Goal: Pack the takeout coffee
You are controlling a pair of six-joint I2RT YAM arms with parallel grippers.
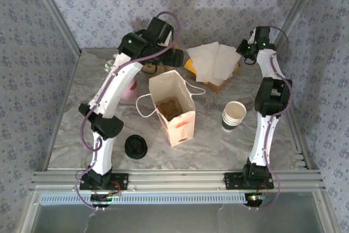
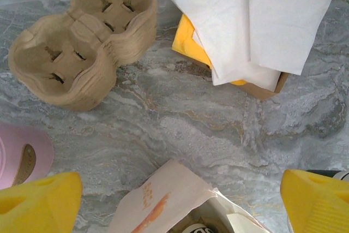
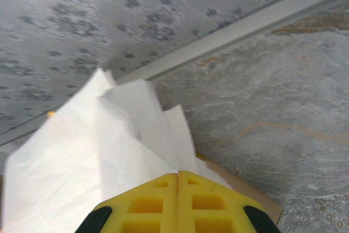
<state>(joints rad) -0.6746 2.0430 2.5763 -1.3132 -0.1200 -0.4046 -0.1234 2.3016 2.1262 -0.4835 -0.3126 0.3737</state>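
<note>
Right tool (image 3: 178, 181), fingers pressed flush together, is moving quickly by the napkins (image 3: 92, 151) at the top view's upper right; whether it is pinching a sheet cannot be told. The open bag (image 1: 173, 107) is lying down-left of it. Left tool (image 2: 180, 195), gaping wide, is hovering behind the bag mouth, where a dark lid, likely the coffee (image 2: 194, 228), is peeking out.

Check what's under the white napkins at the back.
A yellow sheet and the corner of a brown cardboard tray peek out beneath the napkins. Anything else in the tray is covered.
</note>
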